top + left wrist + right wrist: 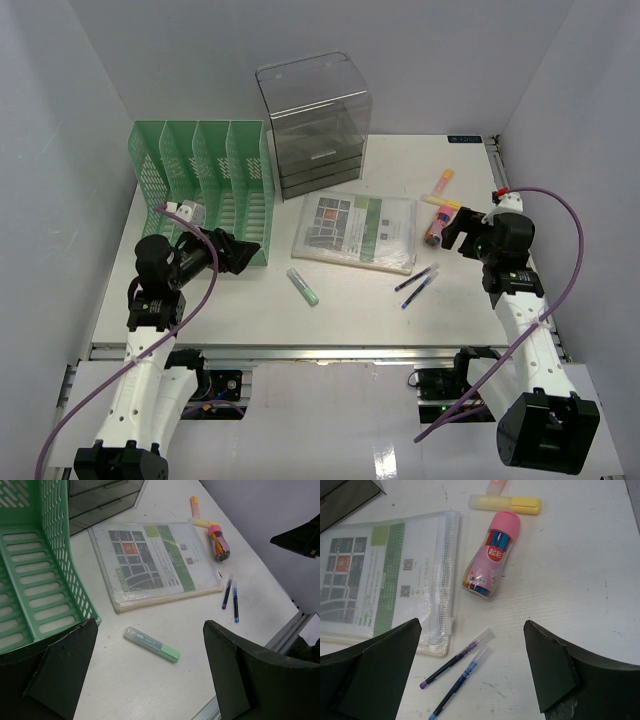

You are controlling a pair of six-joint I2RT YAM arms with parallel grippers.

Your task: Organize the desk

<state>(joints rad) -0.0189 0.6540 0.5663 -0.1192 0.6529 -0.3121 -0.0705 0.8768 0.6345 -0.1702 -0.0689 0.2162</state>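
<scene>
The white desk (250, 300) holds a mesh document pouch (356, 232), a green highlighter (303, 286), a purple pen (413, 277) and a blue pen (419, 289), a pink-capped tube of pens (434, 228), a yellow highlighter (442, 201) and an orange highlighter (441, 181). My left gripper (240, 255) is open and empty above the desk, with the green highlighter (152, 644) between its fingers in the left wrist view. My right gripper (455, 228) is open and empty above the two pens (457, 657) and the pink tube (490, 562).
A green mesh file rack (205, 185) stands at the back left, close to my left gripper. A clear grey drawer box (315, 125) stands at the back centre. A metal rail (320, 352) runs along the desk's front edge.
</scene>
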